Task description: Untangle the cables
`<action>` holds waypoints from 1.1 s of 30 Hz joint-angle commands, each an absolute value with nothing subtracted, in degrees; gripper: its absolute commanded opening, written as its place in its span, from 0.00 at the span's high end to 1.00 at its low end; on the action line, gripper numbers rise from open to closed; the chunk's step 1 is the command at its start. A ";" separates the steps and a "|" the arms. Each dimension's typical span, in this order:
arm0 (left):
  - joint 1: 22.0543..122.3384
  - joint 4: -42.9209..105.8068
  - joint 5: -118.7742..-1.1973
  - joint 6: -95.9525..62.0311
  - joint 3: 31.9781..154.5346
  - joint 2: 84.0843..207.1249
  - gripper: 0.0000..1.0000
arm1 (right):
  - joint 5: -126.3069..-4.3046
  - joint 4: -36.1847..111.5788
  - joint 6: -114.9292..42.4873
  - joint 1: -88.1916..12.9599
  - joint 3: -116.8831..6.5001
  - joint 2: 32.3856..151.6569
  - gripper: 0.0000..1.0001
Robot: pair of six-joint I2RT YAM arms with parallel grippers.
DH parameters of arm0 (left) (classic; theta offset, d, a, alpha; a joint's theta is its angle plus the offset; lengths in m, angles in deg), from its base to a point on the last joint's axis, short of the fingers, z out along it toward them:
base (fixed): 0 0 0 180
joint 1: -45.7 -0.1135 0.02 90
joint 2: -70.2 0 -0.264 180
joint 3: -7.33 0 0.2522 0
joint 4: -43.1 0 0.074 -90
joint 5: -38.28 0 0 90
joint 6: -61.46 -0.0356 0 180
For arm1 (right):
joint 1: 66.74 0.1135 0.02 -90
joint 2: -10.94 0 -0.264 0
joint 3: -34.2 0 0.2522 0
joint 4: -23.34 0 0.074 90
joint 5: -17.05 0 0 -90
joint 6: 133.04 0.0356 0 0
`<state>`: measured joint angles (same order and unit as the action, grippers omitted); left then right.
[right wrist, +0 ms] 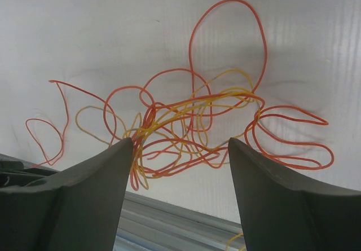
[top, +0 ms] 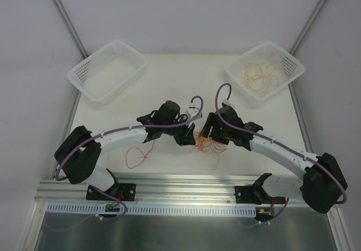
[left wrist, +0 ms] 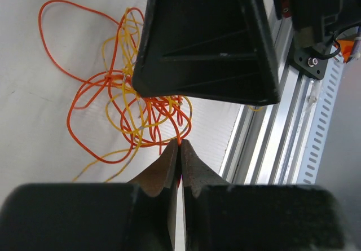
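where: knot of thin red and yellow wires (top: 206, 145) on white table (top: 180, 82), not pulled apart yet | left gripper (left wrist: 179, 144): squeezed tight on knot | right gripper (right wrist: 180, 141): apart around knot | done: yellow loops (top: 259, 75) in white plastic basket (top: 290, 65)

**What the claws hide of the tangle**

In the left wrist view, a black body just beyond the tips of the left claw (left wrist: 179, 145) covers the far right part of the cables (left wrist: 127, 101). Whether a strand is nipped between those closed tips cannot be told. In the right wrist view, strands pass behind one finger (right wrist: 84, 177) of the right claw (right wrist: 180, 146), and the lower edge cuts off both fingers. From above, the tangle lies half under both claws, its strands too fine to tell apart.
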<state>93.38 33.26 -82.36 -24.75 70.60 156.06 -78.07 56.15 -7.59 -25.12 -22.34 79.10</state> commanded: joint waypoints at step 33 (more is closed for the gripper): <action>94.39 29.97 -68.44 -15.62 68.37 148.08 1.00 | -77.51 48.17 -2.43 -22.09 -18.49 83.89 0.99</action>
